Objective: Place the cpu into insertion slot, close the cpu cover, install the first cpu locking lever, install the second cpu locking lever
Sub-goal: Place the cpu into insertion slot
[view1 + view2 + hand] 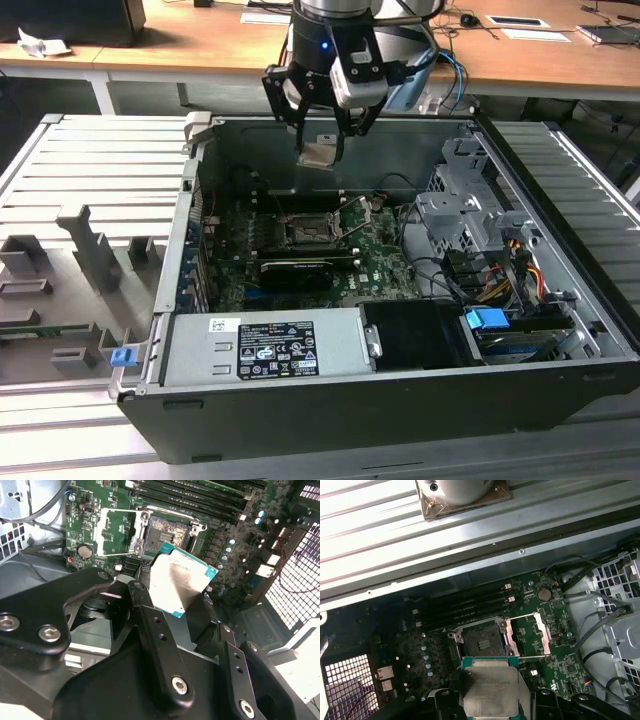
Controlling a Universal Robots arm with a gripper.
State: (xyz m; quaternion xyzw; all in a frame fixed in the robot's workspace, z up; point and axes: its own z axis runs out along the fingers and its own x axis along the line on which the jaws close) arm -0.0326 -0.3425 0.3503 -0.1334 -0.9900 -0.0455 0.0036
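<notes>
The gripper (pixel 322 148) was recorded clenched on the cpu (pixel 321 154), the chip being pinched by two opposite edges so that its silver-grey metal top and its underside were left free. In the exterior view the gripper was seen held high over the open computer case (pixel 400 400), in front of the rear wall and well apart from the motherboard (pixel 385 265); the cpu had therefore not yet been seated. In the second wrist view the chip (pixel 176 582) was noted tilted between the fingers (pixel 145 610), one corner directed toward the board. The insertion slot (pixel 481 639) was observed bare, its contact field exposed. The cpu cover (pixel 543 635) was found swung back on its hinge to one side of the socket, judged to be so placed to give unobstructed access from above. A thin wire locking lever (pixel 352 222) was seen raised beside the socket, released for the same reason. The long black expansion card (pixel 295 272) lay just in front of the socket in the exterior view, apart from it. No contact between chip and socket was evident.
</notes>
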